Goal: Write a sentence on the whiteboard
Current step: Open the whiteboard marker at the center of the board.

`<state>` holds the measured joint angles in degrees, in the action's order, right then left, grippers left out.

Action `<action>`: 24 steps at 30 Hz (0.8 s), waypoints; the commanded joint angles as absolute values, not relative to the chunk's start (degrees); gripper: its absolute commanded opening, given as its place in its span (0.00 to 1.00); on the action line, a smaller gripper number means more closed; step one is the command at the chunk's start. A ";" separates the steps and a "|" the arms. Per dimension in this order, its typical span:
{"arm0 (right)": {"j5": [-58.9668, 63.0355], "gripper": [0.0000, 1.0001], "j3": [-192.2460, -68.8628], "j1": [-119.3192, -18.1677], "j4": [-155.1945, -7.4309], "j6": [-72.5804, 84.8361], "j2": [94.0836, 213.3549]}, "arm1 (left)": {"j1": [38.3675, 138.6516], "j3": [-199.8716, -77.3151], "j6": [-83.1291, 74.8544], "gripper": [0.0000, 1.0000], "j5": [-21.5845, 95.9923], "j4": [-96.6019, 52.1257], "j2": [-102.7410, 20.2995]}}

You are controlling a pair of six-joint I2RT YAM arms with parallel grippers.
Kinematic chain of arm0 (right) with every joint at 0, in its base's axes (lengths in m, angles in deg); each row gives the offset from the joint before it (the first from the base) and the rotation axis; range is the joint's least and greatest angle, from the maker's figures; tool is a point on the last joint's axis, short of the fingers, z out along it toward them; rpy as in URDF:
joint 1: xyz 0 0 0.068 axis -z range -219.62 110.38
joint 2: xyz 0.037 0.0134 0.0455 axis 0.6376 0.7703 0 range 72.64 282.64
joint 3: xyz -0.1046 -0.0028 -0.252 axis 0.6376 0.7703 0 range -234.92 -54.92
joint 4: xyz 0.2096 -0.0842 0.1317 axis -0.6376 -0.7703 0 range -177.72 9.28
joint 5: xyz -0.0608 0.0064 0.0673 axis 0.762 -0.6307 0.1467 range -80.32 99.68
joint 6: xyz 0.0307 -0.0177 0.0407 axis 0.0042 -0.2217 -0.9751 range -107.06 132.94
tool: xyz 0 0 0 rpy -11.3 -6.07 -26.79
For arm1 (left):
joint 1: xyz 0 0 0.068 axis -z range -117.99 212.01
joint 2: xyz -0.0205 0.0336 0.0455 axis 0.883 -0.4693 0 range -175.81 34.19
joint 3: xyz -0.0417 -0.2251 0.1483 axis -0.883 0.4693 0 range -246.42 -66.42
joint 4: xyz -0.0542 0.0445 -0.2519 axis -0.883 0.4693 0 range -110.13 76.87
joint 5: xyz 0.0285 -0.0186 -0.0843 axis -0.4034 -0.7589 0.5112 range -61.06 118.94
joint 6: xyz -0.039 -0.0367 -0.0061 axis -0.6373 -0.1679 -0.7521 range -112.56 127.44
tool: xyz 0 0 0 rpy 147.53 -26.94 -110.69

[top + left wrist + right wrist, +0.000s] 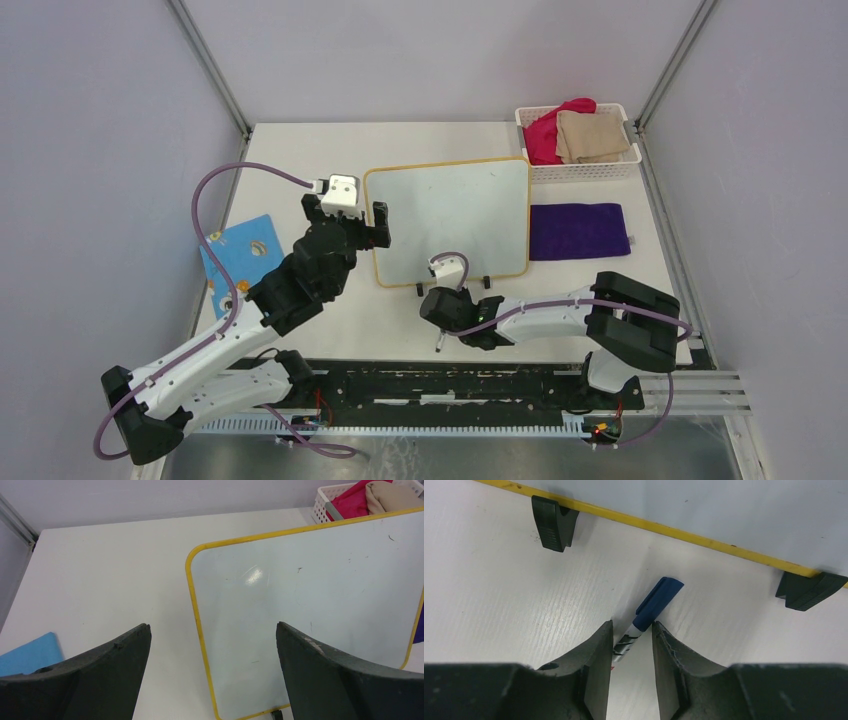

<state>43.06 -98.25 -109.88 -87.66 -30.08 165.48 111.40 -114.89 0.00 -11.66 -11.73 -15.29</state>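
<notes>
The whiteboard (450,215) stands near the table's middle with its yellow rim and black feet; its face (310,605) carries no sentence, only a few tiny specks. My left gripper (352,232) is open and empty, its jaws wide apart (212,625) over the board's left rim. My right gripper (447,312) is low at the table in front of the board's bottom rim (674,530). Its jaws (632,622) are closing on a marker (659,597) with a blue cap that points toward the board. The marker's tail (438,345) sticks out toward me.
A white basket (580,170) with red and tan cloths stands at the back right. A purple cloth (578,230) lies right of the board. A blue card (240,250) lies at the left edge. The board's two black feet (551,522) (806,590) rest just beyond the marker.
</notes>
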 commanded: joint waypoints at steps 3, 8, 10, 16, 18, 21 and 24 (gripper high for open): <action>42.64 0.34 -97.15 -109.30 -87.93 -25.66 164.19 | 111.84 -115.82 2.26 1.00 -13.17 -13.27 -14.88; 41.11 0.29 -98.04 -108.68 -87.33 -22.86 164.39 | 111.80 -115.82 2.25 1.00 -13.21 -13.18 -14.86; 40.49 0.27 -98.50 -108.68 -87.27 -22.03 164.48 | 111.82 -115.82 2.26 1.00 -13.21 -13.12 -14.80; 39.45 0.27 -98.69 -108.61 -88.20 -19.79 163.64 | 111.82 -115.91 2.25 1.00 -13.02 -13.19 -14.77; 38.79 0.34 -98.53 -108.68 -88.31 -19.50 162.56 | 111.84 -115.91 2.26 1.00 -12.98 -13.14 -14.77; 37.47 0.47 -98.34 -108.63 -88.73 -19.32 160.75 | 111.84 -115.92 2.26 1.00 -12.92 -13.17 -14.77; 36.41 0.52 -98.21 -108.68 -89.45 -19.24 159.22 | 111.84 -115.91 2.25 1.00 -12.89 -13.12 -14.80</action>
